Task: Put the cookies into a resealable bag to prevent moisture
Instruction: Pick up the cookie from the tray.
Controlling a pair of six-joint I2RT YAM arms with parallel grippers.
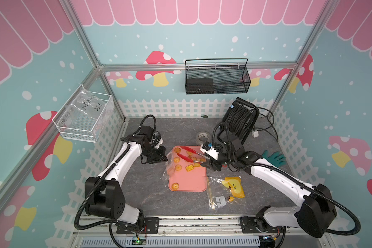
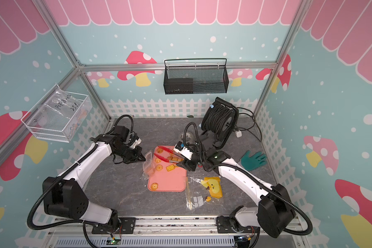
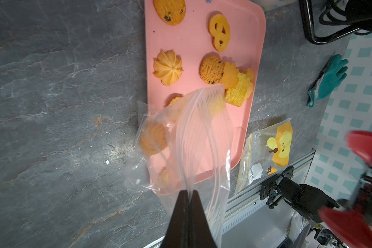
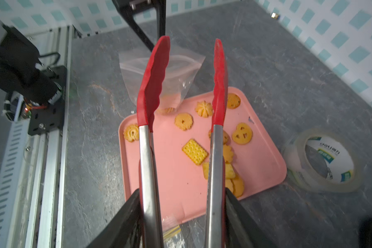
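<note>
Nearest the front rail, a larger clear bag (image 1: 226, 191) with a yellow face-marked item is lying on the grey table (image 1: 146, 193), just right of the pink tray (image 1: 189, 180); one round cookie (image 1: 175, 186) is sitting alone in the tray's near left corner; farther up the tray the cookies (image 4: 194, 151) are lying scattered, a square cracker among swirled and chocolate-chipped rounds; the resealable bag (image 3: 199, 128) is drooping across the tray's left edge, partly over the tray and partly over the table, its mouth gaping and at least two cookies showing through the plastic; the left gripper (image 3: 188, 193) is pressing its jaws together on the bag's top edge, holding it up; the right gripper (image 4: 182, 193) is clasping the steel arms of the red tongs (image 4: 216, 150), whose tips are standing spread and empty above the tray, aimed toward the bag; behind the tray a tape roll (image 1: 203, 137) is lying flat; a green glove (image 1: 274, 157) is lying off to the right; a cable reel (image 1: 240, 120) is standing by the back fence; on the walls a black mesh basket (image 1: 217, 79) and a white wire basket (image 1: 84, 116) are hanging.
</note>
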